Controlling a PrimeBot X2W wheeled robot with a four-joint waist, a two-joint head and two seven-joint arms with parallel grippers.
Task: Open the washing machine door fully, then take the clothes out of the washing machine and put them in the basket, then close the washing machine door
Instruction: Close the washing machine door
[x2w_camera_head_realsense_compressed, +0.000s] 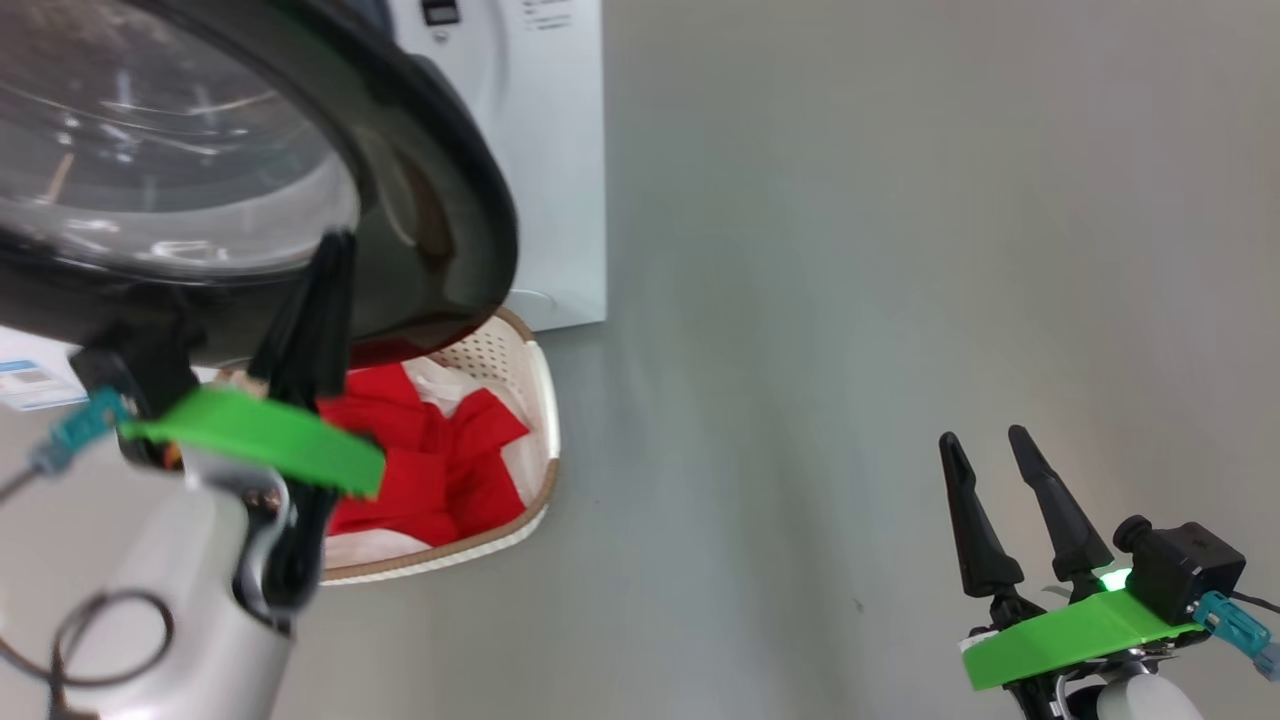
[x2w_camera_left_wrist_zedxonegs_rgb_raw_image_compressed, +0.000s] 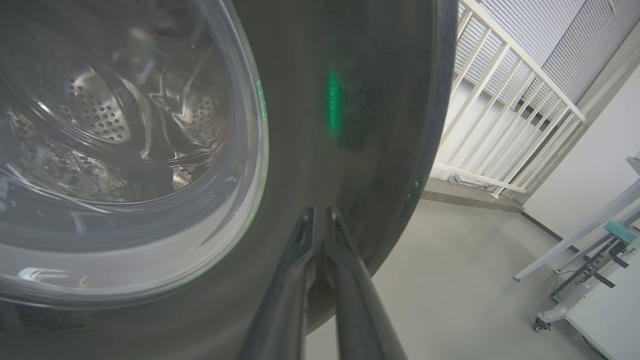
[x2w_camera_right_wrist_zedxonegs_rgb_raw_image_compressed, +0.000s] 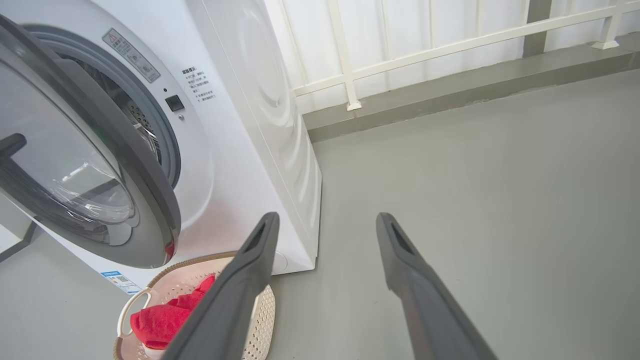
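Clothes (x2w_camera_head_realsense_compressed: 430, 450), perhaps two, in one basket (x2w_camera_head_realsense_compressed: 543, 400); left gripper (x2w_camera_head_realsense_compressed: 338, 250) pressed together, right gripper (x2w_camera_head_realsense_compressed: 983, 440) spread

Soft even daylight, mild blur (edges warped)

**Door before my left jaws, basket beneath it**

The washing machine door (x2w_camera_head_realsense_compressed: 200, 170) stands straight ahead of my left jaws, with their tips at its rim. The washing machine (x2w_camera_head_realsense_compressed: 540, 150) is behind the door. Under the door's lower edge, just right of my left jaws, the basket (x2w_camera_head_realsense_compressed: 540, 420) sits on the floor (x2w_camera_head_realsense_compressed: 850, 300) with the clothes (x2w_camera_head_realsense_compressed: 440, 450) in it. My right jaws hang well apart, with machine and basket to their left and a railing (x2w_camera_right_wrist_zedxonegs_rgb_raw_image_compressed: 450, 45) beyond.
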